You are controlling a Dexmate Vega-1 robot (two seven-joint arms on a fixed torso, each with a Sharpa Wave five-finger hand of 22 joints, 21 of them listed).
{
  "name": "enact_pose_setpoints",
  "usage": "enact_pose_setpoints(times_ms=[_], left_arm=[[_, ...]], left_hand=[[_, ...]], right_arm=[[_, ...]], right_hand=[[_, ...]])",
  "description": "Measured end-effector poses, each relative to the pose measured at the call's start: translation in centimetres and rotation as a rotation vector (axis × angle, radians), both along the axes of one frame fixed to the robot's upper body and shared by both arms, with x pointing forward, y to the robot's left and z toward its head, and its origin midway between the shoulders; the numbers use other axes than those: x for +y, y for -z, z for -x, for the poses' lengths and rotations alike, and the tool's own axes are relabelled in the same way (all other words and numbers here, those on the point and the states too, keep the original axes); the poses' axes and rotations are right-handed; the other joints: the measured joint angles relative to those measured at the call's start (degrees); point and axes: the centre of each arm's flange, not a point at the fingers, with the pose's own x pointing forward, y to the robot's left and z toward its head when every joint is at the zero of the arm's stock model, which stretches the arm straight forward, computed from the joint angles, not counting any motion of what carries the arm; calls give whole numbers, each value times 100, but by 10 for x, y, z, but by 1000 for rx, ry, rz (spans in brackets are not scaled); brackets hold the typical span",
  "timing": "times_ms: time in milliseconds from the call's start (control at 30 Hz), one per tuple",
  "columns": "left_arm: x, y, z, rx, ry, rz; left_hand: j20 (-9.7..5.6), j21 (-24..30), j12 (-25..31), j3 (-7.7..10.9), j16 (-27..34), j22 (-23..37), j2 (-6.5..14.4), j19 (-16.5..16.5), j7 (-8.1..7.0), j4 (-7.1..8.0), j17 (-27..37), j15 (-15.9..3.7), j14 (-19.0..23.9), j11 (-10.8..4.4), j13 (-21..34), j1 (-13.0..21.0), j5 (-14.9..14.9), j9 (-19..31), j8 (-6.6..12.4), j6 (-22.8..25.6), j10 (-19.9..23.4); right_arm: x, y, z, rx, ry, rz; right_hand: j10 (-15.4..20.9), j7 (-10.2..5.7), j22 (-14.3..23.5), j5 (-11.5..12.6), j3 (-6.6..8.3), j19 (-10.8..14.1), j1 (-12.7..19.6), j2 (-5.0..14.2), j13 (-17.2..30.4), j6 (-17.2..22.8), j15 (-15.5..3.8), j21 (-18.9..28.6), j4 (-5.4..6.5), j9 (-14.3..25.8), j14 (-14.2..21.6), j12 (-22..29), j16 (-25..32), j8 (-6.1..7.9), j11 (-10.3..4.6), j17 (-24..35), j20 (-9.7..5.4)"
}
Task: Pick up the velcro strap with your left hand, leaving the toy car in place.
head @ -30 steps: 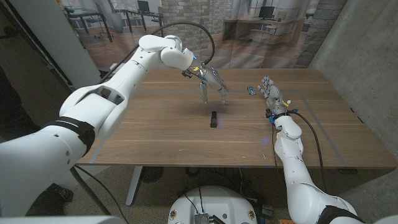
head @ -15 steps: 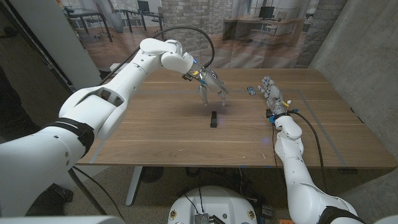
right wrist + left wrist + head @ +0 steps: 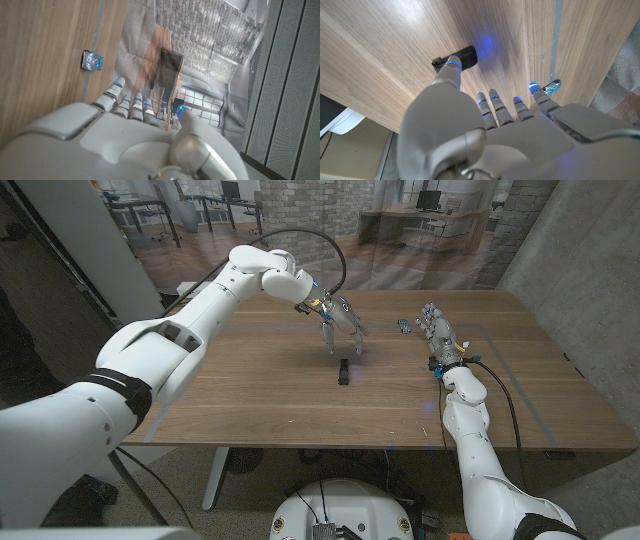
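A small black velcro strap (image 3: 343, 370) lies on the wooden table near its middle. My left hand (image 3: 338, 320) hovers above and just behind it, fingers spread downward and holding nothing. In the left wrist view the velcro strap (image 3: 456, 58) lies beyond the thumb tip, apart from my left hand (image 3: 495, 125). A small toy car (image 3: 404, 326) sits at the back right of the table; the toy car (image 3: 550, 87) and toy car (image 3: 93, 61) also appear in both wrist views. My right hand (image 3: 438, 335) stands upright beside the car, fingers apart and empty.
The table's front edge (image 3: 340, 446) runs below the strap. A pale tape line (image 3: 505, 370) marks the table at the right. A printed curtain hangs behind the table and a concrete wall stands at its right.
My left hand has shifted slightly right and toward the strap, still above it. The strap, the car and my right hand have not moved.
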Motion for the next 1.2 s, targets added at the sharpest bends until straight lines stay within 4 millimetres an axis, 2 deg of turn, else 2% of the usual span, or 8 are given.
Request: enact_pose_setpoints(times_ms=[1200], left_arm=[[-4, 19, -14, 37, -5, -23]], left_hand=[[-1, -53, 0, -122, -33, 28, 75, 0, 10, 5, 0, 0, 0, 11, 26, 75, 0, 7, 20, 71, 50]], right_arm=[[-1, -1, -3, 15, -2, 3]], right_hand=[[0, 0, 0, 0, 0, 0, 0, 0, 0, 0, 0, 0, 0, 0, 0, 0, 0, 0, 0, 0, 0]])
